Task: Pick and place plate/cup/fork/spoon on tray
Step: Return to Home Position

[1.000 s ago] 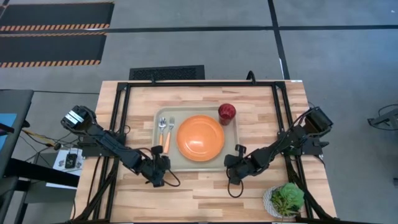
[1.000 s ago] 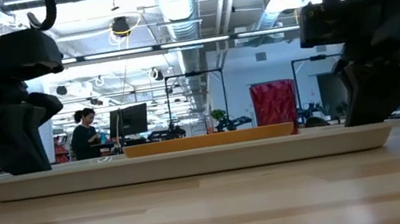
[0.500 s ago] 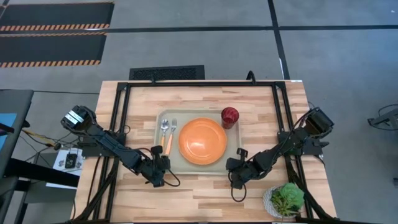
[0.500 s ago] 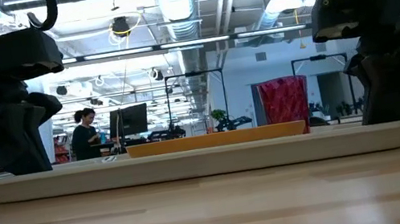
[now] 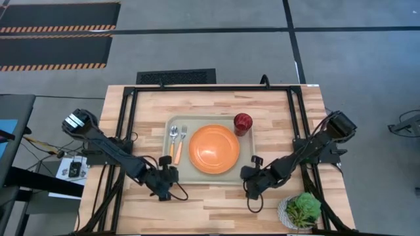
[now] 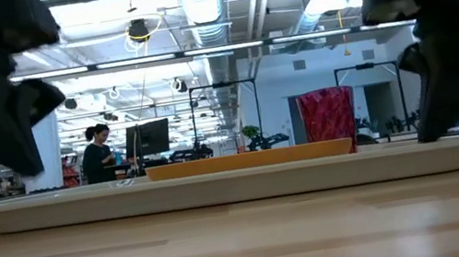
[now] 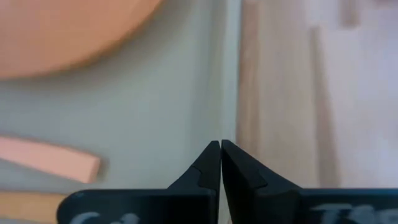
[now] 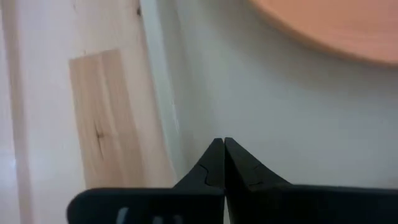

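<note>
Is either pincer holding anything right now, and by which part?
Nothing: left pincer and right pincer are both shut, empty, by the tray.

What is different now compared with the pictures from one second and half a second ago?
The tray, carrying the plate, cup, fork and spoon, slid slightly to the robot's right and toward the plant's side of the table, then stopped. The left gripper and the right gripper, both shut, have backed slightly away from the tray. The dishes kept their places on the tray; the plant did not move.
</note>
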You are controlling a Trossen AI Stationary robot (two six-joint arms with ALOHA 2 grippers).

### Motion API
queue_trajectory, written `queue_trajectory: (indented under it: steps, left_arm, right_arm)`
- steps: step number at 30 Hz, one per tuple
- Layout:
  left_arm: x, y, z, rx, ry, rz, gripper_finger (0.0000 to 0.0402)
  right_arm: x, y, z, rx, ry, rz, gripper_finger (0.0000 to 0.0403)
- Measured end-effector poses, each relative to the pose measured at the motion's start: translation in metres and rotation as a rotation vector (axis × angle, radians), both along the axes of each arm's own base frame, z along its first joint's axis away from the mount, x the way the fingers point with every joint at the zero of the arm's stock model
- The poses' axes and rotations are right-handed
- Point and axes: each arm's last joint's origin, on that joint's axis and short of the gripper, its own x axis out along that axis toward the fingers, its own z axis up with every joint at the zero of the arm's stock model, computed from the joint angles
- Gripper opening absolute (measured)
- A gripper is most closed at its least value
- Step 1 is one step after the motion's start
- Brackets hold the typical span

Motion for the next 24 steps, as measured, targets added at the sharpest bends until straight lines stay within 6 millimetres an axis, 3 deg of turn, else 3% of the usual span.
queue_trajectory:
  steps: [5, 9, 16, 24]
  left_arm:
    - [-0.006, 0.006, 0.026, -0.04, -0.144, -0.052, 0.0]
    - [-0.013, 0.025, 0.037, -0.108, -0.325, -0.104, 0.0]
    - [-0.034, 0.072, 0.041, -0.131, -0.565, -0.113, 0.0]
    - [-0.066, 0.11, 0.05, -0.02, -0.733, -0.083, 0.0]
  right_arm:
    - [-0.003, -0.004, 0.024, -0.05, -0.082, 0.095, 0.0009]
    - [-0.002, -0.016, 0.041, -0.118, -0.159, 0.234, 0.0003]
    - [-0.006, -0.076, 0.052, -0.064, -0.413, 0.333, 0.0003]
    - [-0.045, -0.124, 0.061, -0.182, -0.623, 0.305, 0.0002]
